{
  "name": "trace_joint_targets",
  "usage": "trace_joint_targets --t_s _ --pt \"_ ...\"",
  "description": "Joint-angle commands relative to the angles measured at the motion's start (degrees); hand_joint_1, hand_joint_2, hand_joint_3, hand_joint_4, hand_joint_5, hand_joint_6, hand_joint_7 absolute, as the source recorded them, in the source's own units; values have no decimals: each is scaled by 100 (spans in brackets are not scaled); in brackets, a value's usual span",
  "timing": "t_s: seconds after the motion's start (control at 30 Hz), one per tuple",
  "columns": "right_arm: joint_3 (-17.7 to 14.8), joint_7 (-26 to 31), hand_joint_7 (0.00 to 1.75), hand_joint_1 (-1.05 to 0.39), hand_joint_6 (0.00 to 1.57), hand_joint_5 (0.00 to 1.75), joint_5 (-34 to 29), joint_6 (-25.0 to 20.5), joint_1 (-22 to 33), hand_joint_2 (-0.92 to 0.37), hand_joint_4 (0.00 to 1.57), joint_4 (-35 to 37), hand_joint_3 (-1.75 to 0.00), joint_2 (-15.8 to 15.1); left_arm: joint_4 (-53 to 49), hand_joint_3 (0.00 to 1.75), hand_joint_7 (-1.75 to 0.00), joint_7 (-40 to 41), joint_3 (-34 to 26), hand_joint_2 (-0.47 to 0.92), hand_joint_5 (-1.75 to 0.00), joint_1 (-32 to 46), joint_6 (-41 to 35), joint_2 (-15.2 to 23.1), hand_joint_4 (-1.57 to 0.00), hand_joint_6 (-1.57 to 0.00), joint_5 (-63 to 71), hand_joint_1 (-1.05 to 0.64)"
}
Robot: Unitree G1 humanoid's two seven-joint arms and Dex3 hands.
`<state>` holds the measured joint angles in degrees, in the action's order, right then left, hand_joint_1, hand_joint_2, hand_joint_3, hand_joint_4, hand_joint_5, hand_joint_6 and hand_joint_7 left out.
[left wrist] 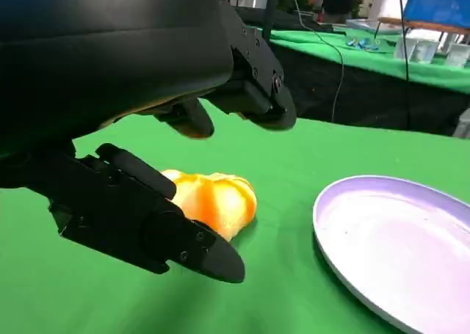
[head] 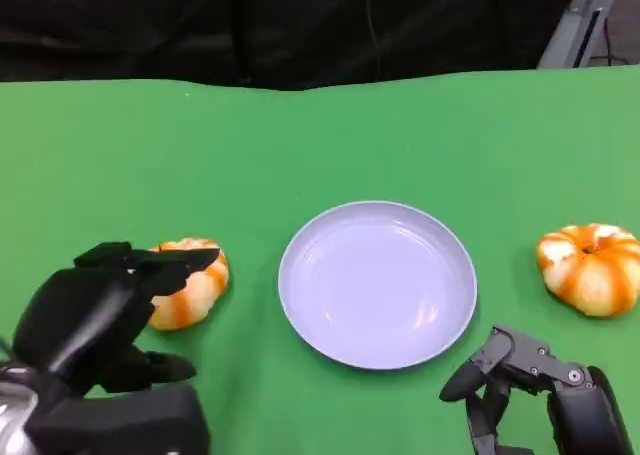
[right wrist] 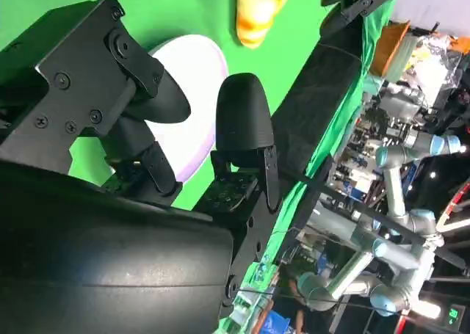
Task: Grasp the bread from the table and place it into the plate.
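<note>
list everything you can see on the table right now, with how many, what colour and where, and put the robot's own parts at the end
bread: two, orange and white, one on each side of the plate, both on the cloth
plate: one, pale lilac, centre of the table, nothing in it
table: one, green cloth
left hand: black, fingers apart over the left bread, not gripping it
right hand: black, low near the plate's right front, holding nothing

The left hand [head: 95, 325] hides part of the near bread [head: 192, 295] (its outer side); the plate [left wrist: 411, 253] is in full view.
</note>
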<state>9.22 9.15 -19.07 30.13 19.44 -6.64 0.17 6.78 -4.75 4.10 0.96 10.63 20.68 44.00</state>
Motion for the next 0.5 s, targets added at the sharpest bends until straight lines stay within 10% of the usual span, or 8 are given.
trace_joint_targets --t_s 0.03,0.5 --pt "-48 19 133 8 83 171 37 16 -17 -29 89 35 -140 -64 -218 0 0 78 312 87 -44 -502 -370 215 -13 -33 609 -59" --pt "-20 25 132 7 83 172 61 25 18 -30 90 6 -139 -46 -1519 1 0 114 1231 92 -48 -1642 -1496 69 -15 -29 1344 -63"
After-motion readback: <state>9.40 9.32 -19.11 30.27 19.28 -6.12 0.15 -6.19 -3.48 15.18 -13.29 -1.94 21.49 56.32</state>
